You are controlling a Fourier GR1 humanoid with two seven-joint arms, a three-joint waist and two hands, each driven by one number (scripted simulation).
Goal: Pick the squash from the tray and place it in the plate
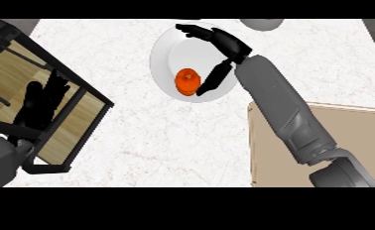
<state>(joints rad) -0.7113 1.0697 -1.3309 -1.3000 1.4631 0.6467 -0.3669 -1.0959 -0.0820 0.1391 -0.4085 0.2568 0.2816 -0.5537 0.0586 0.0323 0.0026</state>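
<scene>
White marble-patterned counter (168, 140) fills most of the head view, running from the dark frame at the left to the tan surface at the right.

Toward the upper middle of the counter sits a white round plate (162, 55), and inside it, in its lower half, lies the squash (187, 81), a small orange piece with a darker top. Nothing else lies in the plate. The squash rests on the plate's inner surface, touching nothing but the plate as far as can be seen.

Over the plate hangs the right hand (233, 48), its grey forearm coming up from the lower right corner. Its fingers (192, 29) stretch out straight across the plate's upper rim, and its thumb (212, 78) points down just beside the squash on the right; whether the thumb tip touches the squash cannot be told. The hand is spread and holds nothing.

At the right edge lies the tray (337, 120), a flat tan board cut off by the frame and partly covered by the forearm; what shows of it carries nothing.

At the left, the left hand (42, 102) shows with relaxed straight fingers pointing up, resting and holding nothing. It lies against a dark-framed structure (81, 87) with wood-toned floor seen through it, so its black outline is hard to separate from the bars. A grey rounded object (262, 24) is cut off at the top.
</scene>
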